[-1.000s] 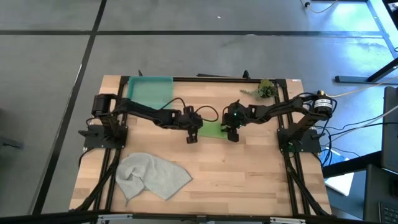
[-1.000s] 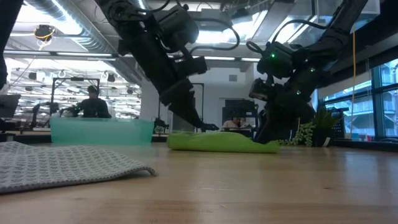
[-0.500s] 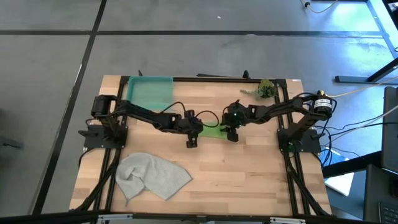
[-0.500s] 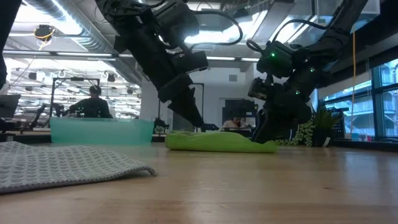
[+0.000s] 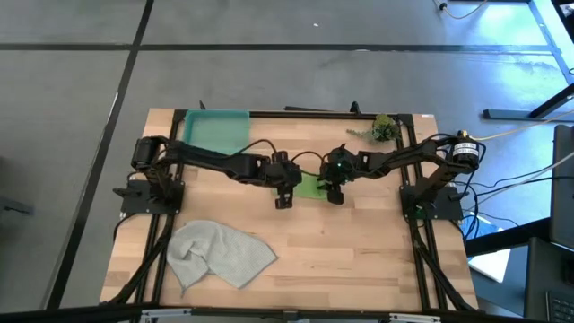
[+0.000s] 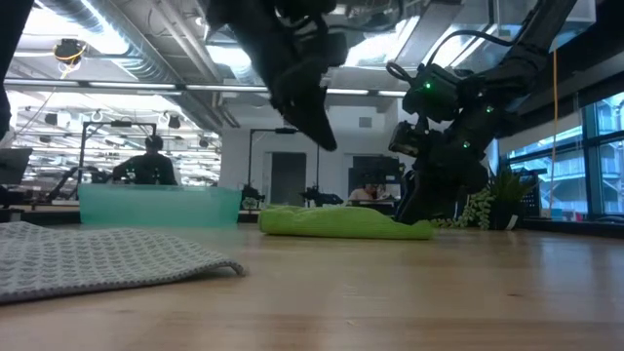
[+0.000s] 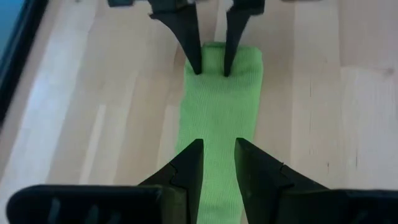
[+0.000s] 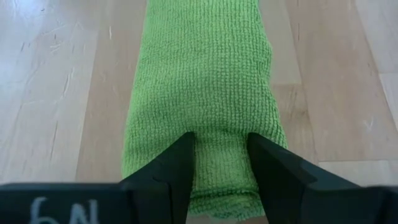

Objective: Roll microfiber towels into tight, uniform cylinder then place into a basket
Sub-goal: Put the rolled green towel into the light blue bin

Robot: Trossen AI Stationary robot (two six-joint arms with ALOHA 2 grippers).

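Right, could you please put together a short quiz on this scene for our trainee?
1. True or false: the grey towel lies in the basket.
2. Which gripper is down at the green towel? A: left. B: right. C: neither.
3. Fill in: the plant lies near the table's far ___ corner.

Key
1. False: it lies crumpled on the table, apart from the basket.
2. B: the right gripper is on the towel's end; the left gripper hangs above it.
3. Right.
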